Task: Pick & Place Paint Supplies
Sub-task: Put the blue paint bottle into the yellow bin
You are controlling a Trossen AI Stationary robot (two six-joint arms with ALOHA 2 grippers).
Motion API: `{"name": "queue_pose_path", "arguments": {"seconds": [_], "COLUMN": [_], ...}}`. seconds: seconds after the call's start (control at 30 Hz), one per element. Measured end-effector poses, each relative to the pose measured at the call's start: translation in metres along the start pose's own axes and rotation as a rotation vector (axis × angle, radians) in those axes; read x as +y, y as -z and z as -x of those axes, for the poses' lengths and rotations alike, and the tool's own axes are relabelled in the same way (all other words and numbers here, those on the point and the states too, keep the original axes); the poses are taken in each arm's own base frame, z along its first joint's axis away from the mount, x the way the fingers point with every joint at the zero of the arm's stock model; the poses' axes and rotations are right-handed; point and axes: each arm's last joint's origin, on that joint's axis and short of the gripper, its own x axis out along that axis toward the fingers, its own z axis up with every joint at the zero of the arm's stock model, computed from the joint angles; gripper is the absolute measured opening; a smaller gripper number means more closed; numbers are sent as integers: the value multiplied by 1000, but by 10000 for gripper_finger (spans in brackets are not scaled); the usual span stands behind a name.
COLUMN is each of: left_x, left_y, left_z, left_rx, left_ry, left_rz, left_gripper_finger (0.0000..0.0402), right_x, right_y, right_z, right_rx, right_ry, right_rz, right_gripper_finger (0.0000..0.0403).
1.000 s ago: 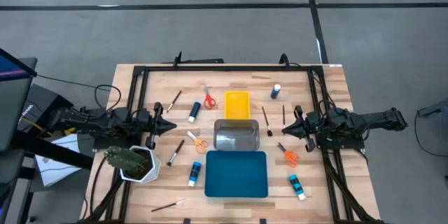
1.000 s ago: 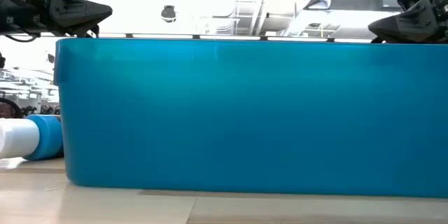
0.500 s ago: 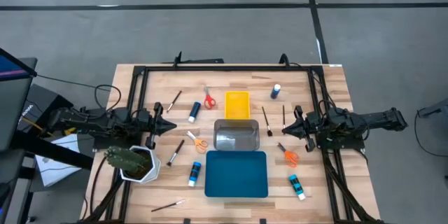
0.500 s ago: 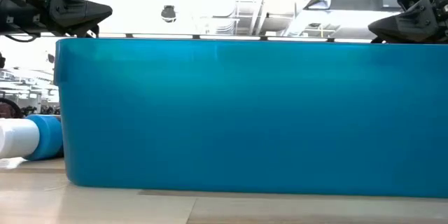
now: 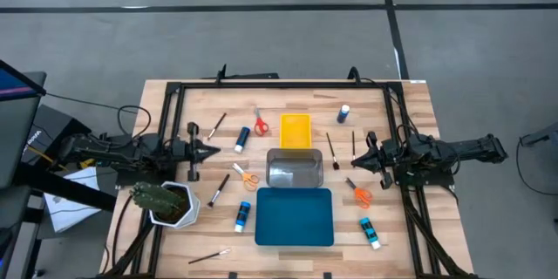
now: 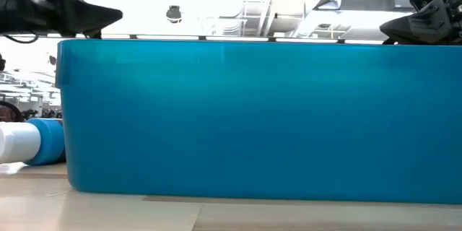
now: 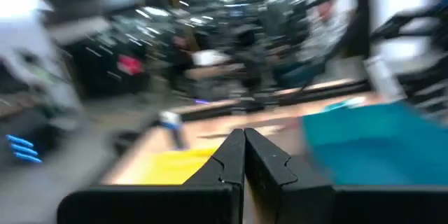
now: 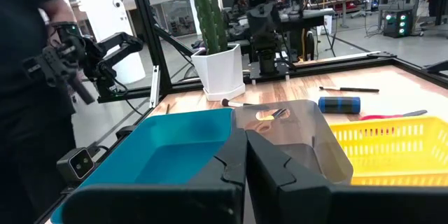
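The left gripper (image 5: 209, 150) is shut tight and holds nothing. It hangs over the left side of the bench (image 5: 410, 113), pointing in toward the middle. Just past its tip lie a blue bottle (image 5: 241, 139) and a red scissors (image 5: 260, 125). A dark paintbrush (image 5: 218, 190) lies nearer the cactus (image 5: 162, 199).

The right gripper (image 5: 357, 162) is shut too, and empty. It waits over the right side of the bench. Two thin brushes (image 5: 332, 151) lie just beside its tip, and the orange scissors (image 5: 360, 194) are near it.

In the middle sit a yellow tray (image 5: 295, 131), a clear tray (image 5: 294, 170) and a big blue tray (image 5: 294, 217). None of the paint things look to be in a tray yet, so the job seems to be just starting.

What could go wrong? A shut gripper cannot grab. If it goes down like this, it may just push a bottle and make it roll away. The brushes are thin and flat, so the gripper could slip off them. The left arm is also close to the cactus and could knock it over.
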Motion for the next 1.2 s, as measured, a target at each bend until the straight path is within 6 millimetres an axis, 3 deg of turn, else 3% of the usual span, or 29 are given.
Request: {"name": "queue_pose_path", "arguments": {"seconds": [0.13, 0.4, 0.47, 0.63, 0.83, 0.97, 1.2], "left_x": [3, 6, 6, 9, 19, 25, 24], "left_y": [-4, -15, -18, -29, -51, -60, -61], "left_z": [0, 1, 2, 5, 13, 19, 13], "left_rx": [-33, -146, -184, -322, -609, -775, -794], "left_ry": [-59, -88, -69, 27, 53, -1, -39], "left_rz": [-84, 21, 156, 682, 1053, 1074, 992], "left_gripper_finger": [0, 0, 0, 0, 0, 0, 0], "right_x": [0, 0, 0, -4, -2, 0, 0], "right_y": [0, 0, 0, -3, -19, -36, -53], "right_z": [0, 0, 0, 0, 2, 7, 16], "right_rx": [0, 0, 0, -36, -213, -399, -623], "right_ry": [0, 0, 1, 84, 33, 1, -30], "right_rz": [0, 0, 0, -16, -348, -387, -511], "right_gripper_finger": [0, 0, 0, 0, 0, 0, 0]}}
